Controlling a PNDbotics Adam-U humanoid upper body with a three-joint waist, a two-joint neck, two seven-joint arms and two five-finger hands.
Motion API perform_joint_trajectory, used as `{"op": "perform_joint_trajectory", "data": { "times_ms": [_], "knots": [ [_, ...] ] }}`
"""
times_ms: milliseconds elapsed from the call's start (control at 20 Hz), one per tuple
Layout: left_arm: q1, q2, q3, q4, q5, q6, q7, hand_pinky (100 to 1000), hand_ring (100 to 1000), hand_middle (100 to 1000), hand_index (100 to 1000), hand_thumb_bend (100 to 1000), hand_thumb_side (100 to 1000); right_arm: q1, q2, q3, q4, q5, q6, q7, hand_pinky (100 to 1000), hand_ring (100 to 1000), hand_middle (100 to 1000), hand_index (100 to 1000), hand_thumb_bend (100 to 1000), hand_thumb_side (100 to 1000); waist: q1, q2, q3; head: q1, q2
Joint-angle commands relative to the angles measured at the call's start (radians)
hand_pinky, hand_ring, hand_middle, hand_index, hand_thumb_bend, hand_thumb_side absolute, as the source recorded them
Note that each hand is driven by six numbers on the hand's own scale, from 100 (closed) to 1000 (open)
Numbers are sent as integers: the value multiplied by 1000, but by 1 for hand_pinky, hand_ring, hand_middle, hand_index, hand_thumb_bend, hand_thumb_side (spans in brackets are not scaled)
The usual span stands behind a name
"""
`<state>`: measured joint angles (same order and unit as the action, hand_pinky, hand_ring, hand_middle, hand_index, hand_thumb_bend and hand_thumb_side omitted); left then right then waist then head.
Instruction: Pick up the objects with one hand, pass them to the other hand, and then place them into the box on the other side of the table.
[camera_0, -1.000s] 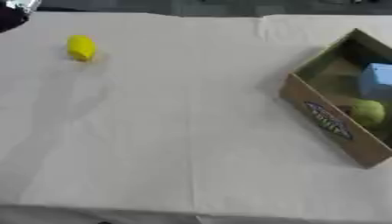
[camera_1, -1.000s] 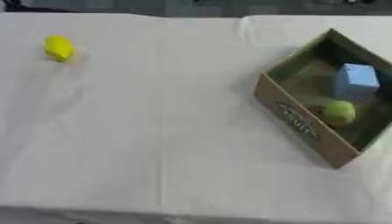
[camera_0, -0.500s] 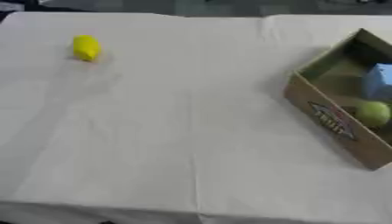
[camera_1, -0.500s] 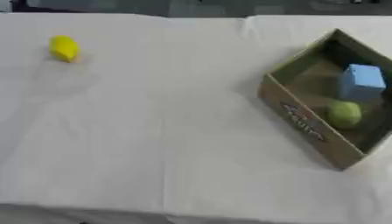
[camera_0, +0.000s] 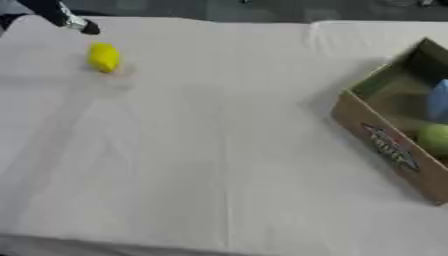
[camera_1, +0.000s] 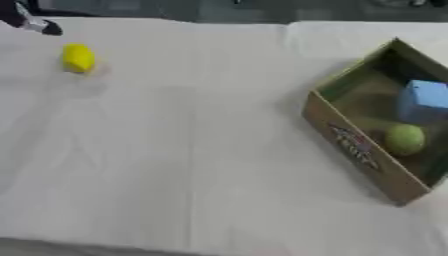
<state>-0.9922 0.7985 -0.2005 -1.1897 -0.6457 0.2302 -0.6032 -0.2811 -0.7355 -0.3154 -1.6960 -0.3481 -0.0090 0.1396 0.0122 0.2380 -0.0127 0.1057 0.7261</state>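
Seen from above, looking down at a table (camera_0: 201, 165) under a pale cloth, creased lengthwise. Near edge and middle of the cloth bare.

At the right edge, midway back: an open cardboard box (camera_1: 350, 142), turned at an angle, printed label on its near wall. Inside, a green ball-like object (camera_1: 404, 138) toward the near end and a blue block (camera_1: 423, 100) just behind it, close together.

Toward the far left corner: a small yellow object (camera_0: 103, 56), oval, lying alone on the cloth, well apart from the box. Likely the next piece to move.

At the far left corner itself: the left hand (camera_0: 68, 17), dark, only a fingertip or two visible, reaching in from the corner and ending just beyond the yellow object, not touching it. Impossible to tell whether spread wide or curled. Right hand nowhere in sight.

Step in hand, by judgement: closing on the yellow object with the left hand. To do it well: lower over the object's middle, with fingers on one long side and thumb on the other, so the rounded shape does not roll away on the cloth. Lift straight up, then carry toward the table's centre, leaving one end exposed for the right hand to take before the drop into the box.
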Motion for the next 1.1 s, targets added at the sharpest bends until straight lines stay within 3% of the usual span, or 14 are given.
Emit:
{"op": "perform_joint_trajectory", "data": {
  "times_ms": [50,300,500,700,1100],
  "knots": [
    [-48,-3,11,71,-60,-20,-42,847,820,728,846,729,269,-8,-24,-19,-21,-6,4,-6,964,783,859,825,100,469,9,8,-3,9,-22],
    [-95,-39,20,178,-160,-39,-101,867,846,759,853,725,253,-7,-17,-23,-19,5,11,-9,962,778,856,822,100,465,9,24,-10,23,-39],
    [-113,-68,45,245,-205,-31,-108,854,847,758,833,687,164,-11,-11,-20,-23,13,18,-13,962,776,854,821,100,470,9,34,-16,22,-48],
    [-118,-79,59,278,-235,-23,-123,845,846,755,822,650,106,-12,-6,-18,-27,22,26,-20,963,775,853,819,100,474,10,43,-19,24,-52],
    [-120,-92,78,307,-270,2,-100,840,847,766,834,602,100,-14,5,-15,-29,37,33,-20,965,772,852,816,100,474,8,57,-25,35,-60]
  ]
}}
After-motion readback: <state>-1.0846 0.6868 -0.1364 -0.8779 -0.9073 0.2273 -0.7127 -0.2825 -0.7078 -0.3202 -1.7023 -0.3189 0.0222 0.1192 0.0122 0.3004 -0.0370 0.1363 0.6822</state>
